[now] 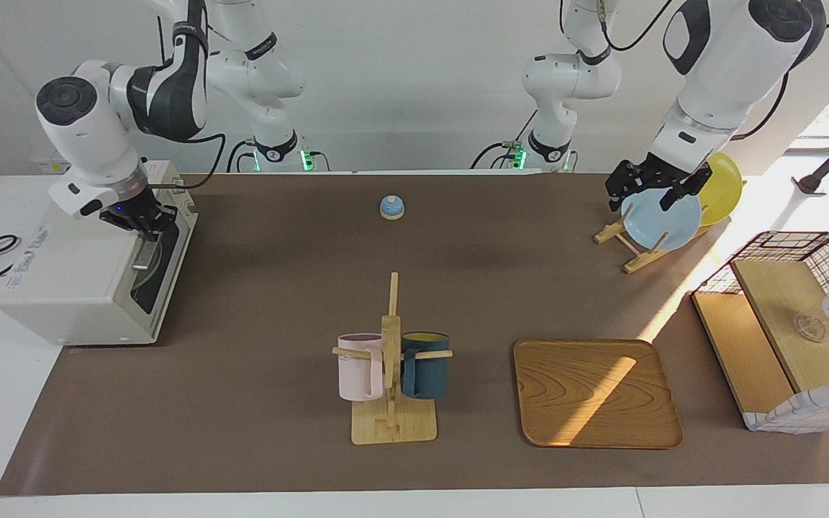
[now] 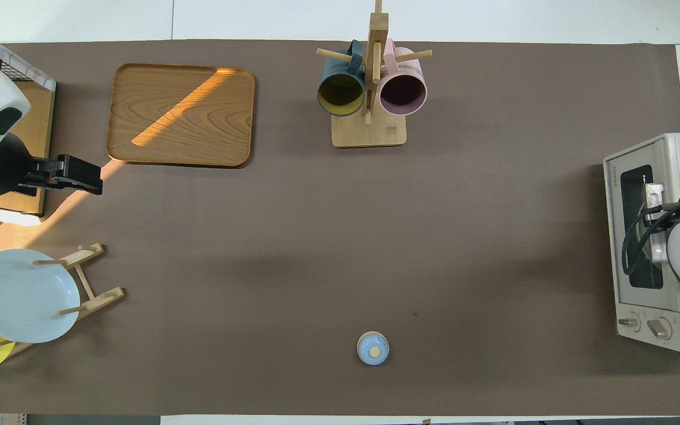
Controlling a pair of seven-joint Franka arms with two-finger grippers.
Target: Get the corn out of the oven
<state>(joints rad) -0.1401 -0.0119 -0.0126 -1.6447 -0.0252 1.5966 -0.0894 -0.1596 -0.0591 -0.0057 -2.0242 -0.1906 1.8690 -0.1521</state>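
Off-white oven (image 1: 76, 280) at the right arm's table end, door shut

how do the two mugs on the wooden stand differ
The pink mug is pale pink with a dark inside; the dark teal mug is dark teal with a yellow inside. The pink mug hangs toward the right arm's end of the table, the teal one toward the left arm's. Both hang on pegs of the same mug stand.
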